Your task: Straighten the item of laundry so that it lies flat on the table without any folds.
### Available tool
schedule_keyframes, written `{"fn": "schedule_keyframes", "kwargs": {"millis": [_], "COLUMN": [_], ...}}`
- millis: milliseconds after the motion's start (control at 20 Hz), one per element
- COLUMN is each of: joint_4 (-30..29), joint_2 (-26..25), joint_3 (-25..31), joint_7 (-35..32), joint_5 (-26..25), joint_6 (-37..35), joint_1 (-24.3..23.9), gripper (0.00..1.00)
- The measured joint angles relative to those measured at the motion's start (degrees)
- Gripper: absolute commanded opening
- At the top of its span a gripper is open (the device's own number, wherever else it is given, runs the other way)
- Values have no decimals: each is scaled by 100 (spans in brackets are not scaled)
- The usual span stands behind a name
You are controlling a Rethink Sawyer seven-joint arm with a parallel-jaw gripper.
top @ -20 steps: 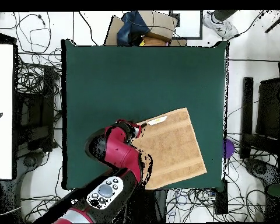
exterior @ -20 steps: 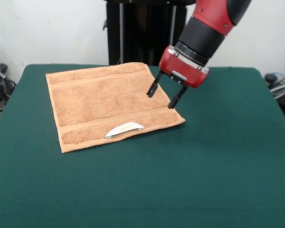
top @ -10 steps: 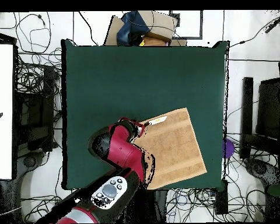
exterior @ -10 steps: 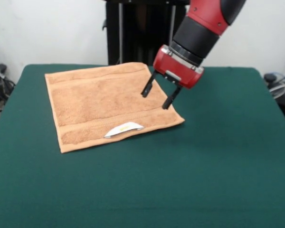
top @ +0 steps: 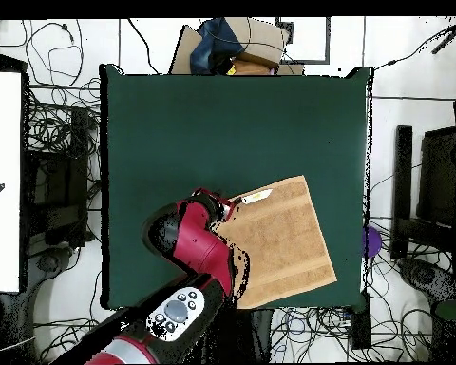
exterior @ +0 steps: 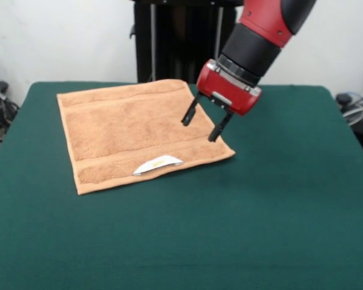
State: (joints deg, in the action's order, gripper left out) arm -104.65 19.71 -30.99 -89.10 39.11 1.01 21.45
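The towel [exterior: 136, 132] is a light-brown terry square lying spread out on the green table [exterior: 230, 229], in the far left part of it in the front view. It looks flat, with no fold showing. A woven band runs along its far side and another along its near side. A small white label [exterior: 158, 164] with a yellow mark sits at the near edge, curling up a little off the cloth. The towel sits slightly turned against the table's edges.

The gripper [exterior: 201, 124] hangs over the towel's right side, near its near right corner. Its two dark fingers [exterior: 190, 113] are spread apart with nothing between them, and their tips appear to stand just above the cloth.

In the overhead view the red arm [top: 196, 249] covers one side of the towel [top: 284, 240], so that edge and part of the gripper are hidden there. In the front view the arm is cut off at the top edge.
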Motion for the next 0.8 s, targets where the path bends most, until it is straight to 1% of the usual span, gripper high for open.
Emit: {"fn": "schedule_keyframes", "kwargs": {"millis": [650,800], "joint_4": [2,20], "joint_2": [-20,-91], "joint_3": [-5,-32], "joint_7": [0,0], "joint_5": [315,427], "joint_6": [0,0], "joint_1": [298,476], "gripper": [100,100]}}
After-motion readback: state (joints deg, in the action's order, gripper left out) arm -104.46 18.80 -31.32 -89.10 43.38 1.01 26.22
